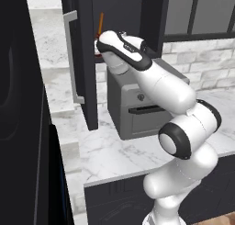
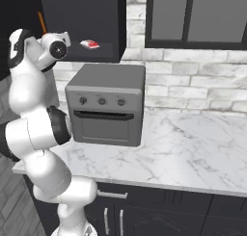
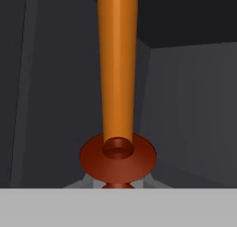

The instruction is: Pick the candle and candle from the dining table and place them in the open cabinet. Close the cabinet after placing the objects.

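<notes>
The candle (image 3: 118, 68), a long orange taper set in a dark red saucer-shaped holder (image 3: 118, 157), stands up the middle of the hand view, its foot dropping out of sight at 6 o'clock between the fingers. The hand (image 1: 98, 44) is closed tight on that holder. Behind the taper are the dark inner walls of the cabinet (image 3: 185, 110), so the candle is inside the cabinet's opening, held rather than set down as far as can be told.

In the left base view the orange taper shows as a thin slanted line at 12 o'clock from the hand, just inside the cabinet. The cabinet door (image 1: 85, 59) stands swung open at 9 o'clock of the hand, its silver bar handle (image 1: 71, 54) on the outer face.

In the right base view a small red and white object (image 2: 89, 45) lies low in the cabinet, at 3 o'clock of the hand.

Below the cabinet a grey toaster oven (image 2: 107, 105) sits on the white marble bench (image 2: 193, 148), against a pale brick wall (image 2: 193, 81). Grey-paned cabinets (image 2: 193, 16) hang at 1 o'clock.
</notes>
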Robot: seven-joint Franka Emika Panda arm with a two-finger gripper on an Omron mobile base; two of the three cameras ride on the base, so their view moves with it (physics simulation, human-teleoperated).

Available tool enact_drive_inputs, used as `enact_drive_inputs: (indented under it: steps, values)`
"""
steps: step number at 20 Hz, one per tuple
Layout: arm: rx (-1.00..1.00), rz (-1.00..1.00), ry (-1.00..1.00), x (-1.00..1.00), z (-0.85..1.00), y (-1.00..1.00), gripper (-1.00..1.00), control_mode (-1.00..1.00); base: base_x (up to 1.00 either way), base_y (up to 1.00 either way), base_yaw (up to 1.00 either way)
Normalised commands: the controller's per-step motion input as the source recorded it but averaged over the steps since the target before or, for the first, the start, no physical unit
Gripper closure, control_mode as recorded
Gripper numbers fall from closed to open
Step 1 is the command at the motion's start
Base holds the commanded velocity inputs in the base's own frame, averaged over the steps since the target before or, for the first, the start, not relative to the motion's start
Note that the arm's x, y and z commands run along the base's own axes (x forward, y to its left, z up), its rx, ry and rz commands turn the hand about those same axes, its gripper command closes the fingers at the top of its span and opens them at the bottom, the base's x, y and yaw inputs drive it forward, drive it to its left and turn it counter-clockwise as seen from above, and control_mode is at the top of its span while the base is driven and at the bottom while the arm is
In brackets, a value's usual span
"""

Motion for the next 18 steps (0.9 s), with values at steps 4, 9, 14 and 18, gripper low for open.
enact_drive_inputs:
  steps: [4,9,14,18]
  values:
    - [0.00,0.00,0.00,0.25,-0.09,0.06,1.00,-1.00,0.00,0.00,0.00]
    - [0.00,0.00,0.00,0.25,-0.11,0.09,1.00,-1.00,0.00,0.00,0.00]
    - [0.00,0.00,0.00,0.23,-0.11,0.10,1.00,-1.00,0.00,0.00,0.00]
    - [0.00,0.00,0.00,0.25,-0.08,0.10,1.00,-1.00,0.00,0.00,0.00]
